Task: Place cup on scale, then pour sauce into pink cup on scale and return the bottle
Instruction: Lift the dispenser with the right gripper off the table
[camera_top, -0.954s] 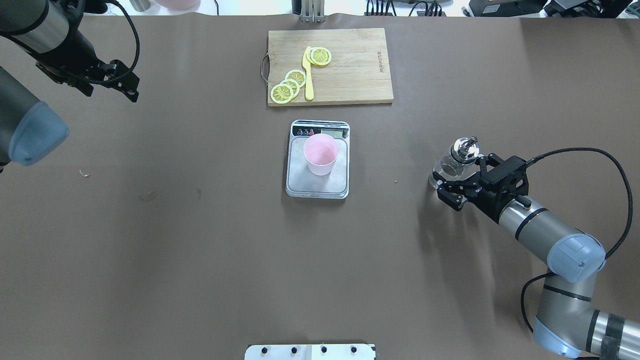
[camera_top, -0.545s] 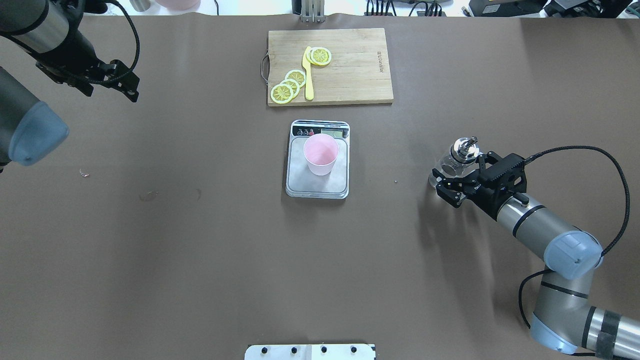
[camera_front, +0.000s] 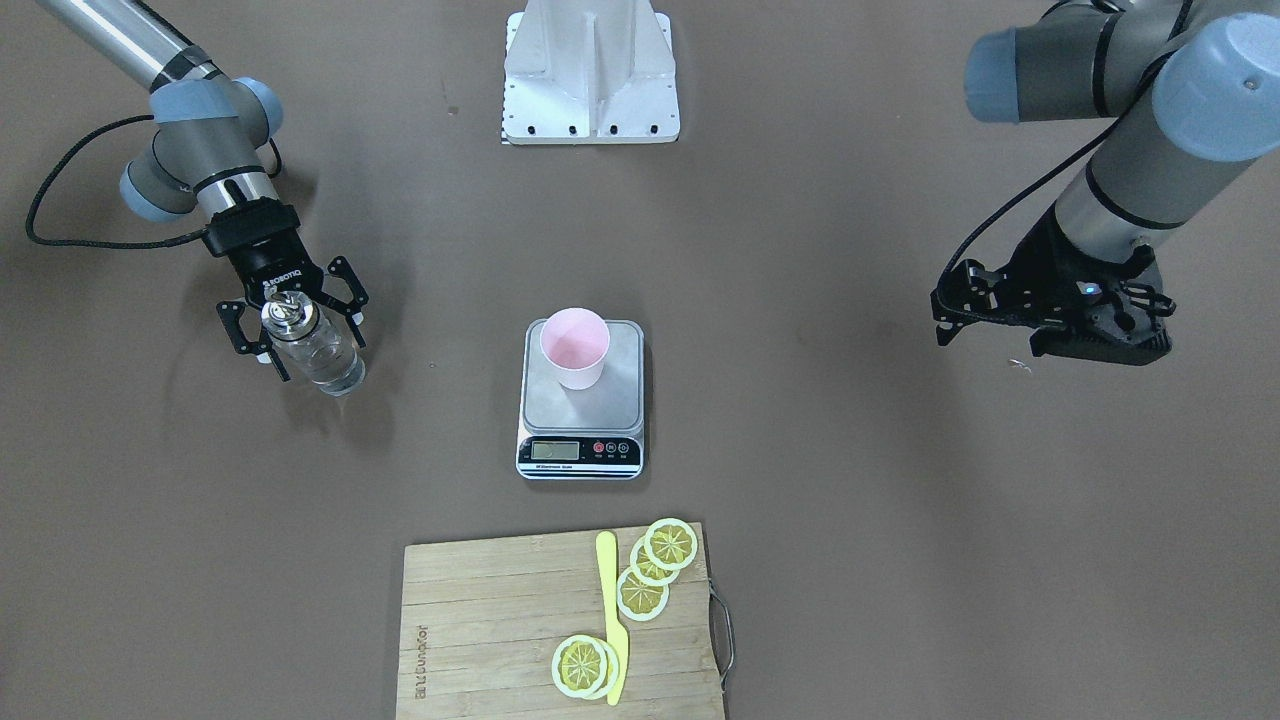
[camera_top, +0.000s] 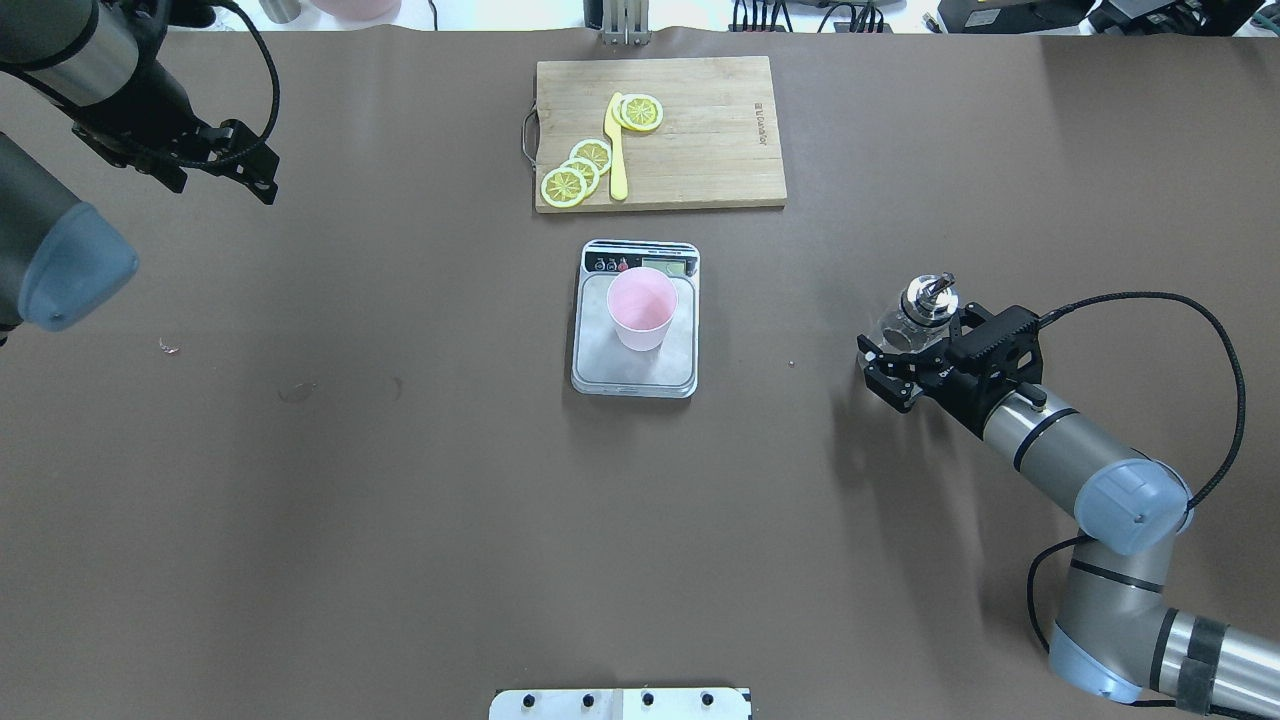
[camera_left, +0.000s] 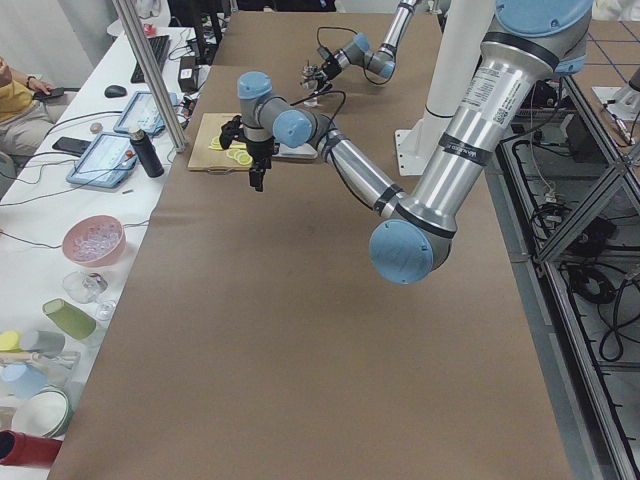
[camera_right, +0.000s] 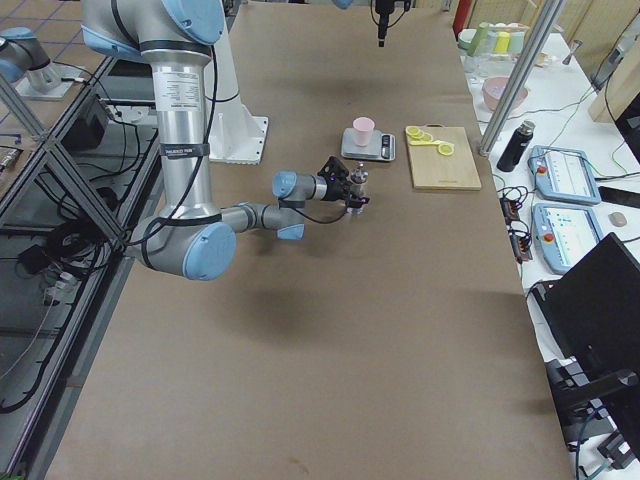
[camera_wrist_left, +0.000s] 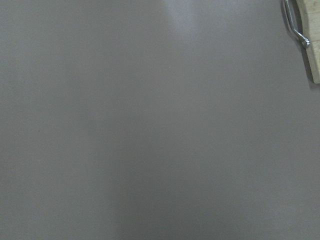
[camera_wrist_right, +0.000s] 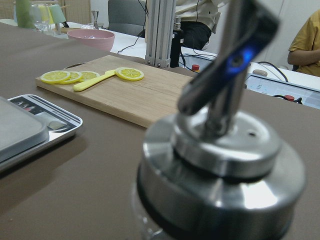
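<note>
The pale pink cup (camera_top: 641, 310) (camera_front: 573, 350) stands upright on the grey scale (camera_top: 600, 365) (camera_front: 622, 395) at mid-table. The clear glass bottle (camera_top: 918, 310) (camera_front: 322, 358) with its metal spout stands on the table to the scale's right in the overhead view. It fills the right wrist view (camera_wrist_right: 220, 165) at close range. My right gripper (camera_top: 884, 372) (camera_front: 305, 340) is open, with a finger on each side of the bottle. My left gripper (camera_top: 262, 178) (camera_front: 945, 310) hangs open and holds nothing above the table's far left.
A wooden cutting board (camera_top: 700, 130) (camera_front: 480, 620) with lemon slices (camera_top: 578, 170) and a yellow knife (camera_top: 617, 150) lies beyond the scale. The left wrist view shows bare brown table and the board's metal handle (camera_wrist_left: 295, 25). The robot's white base (camera_front: 590, 70) is at the near edge.
My right gripper has barely moved, and its open fingers are still around the bottle. The bottle, cup and left arm have not moved.
</note>
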